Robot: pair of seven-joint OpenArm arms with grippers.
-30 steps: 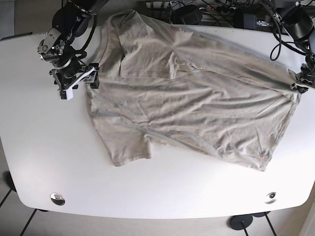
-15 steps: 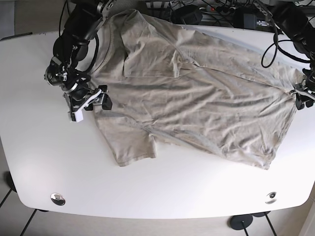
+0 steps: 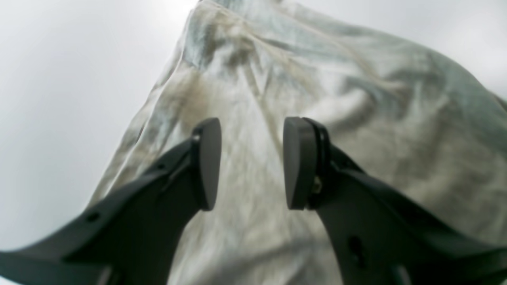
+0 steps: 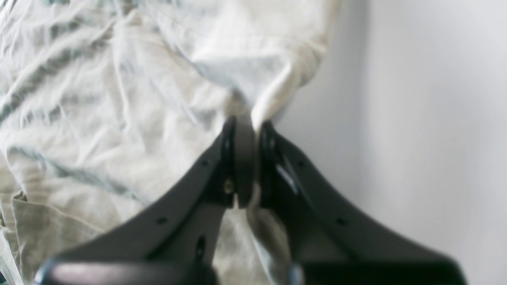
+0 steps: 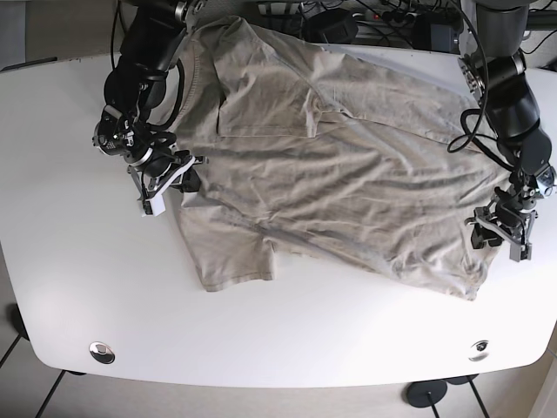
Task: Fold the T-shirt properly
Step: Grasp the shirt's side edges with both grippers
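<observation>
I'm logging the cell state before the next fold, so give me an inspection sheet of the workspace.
Surface: white table, bare where the cloth does not lie; two round metal fittings near the front edge.
Job's things: beige T-shirt, spread out and wrinkled, far side already folded over toward the middle.
Clutter: nothing seen on the table.
Grippers: right gripper shut on the T-shirt's edge, a fold of cloth between the fingers; left gripper open, fingers apart over the cloth, gripping nothing.
Cables: black leads bunched behind the table's far edge, and along both arms.
Surroundings: tiled floor and table feet below the front edge.
</observation>
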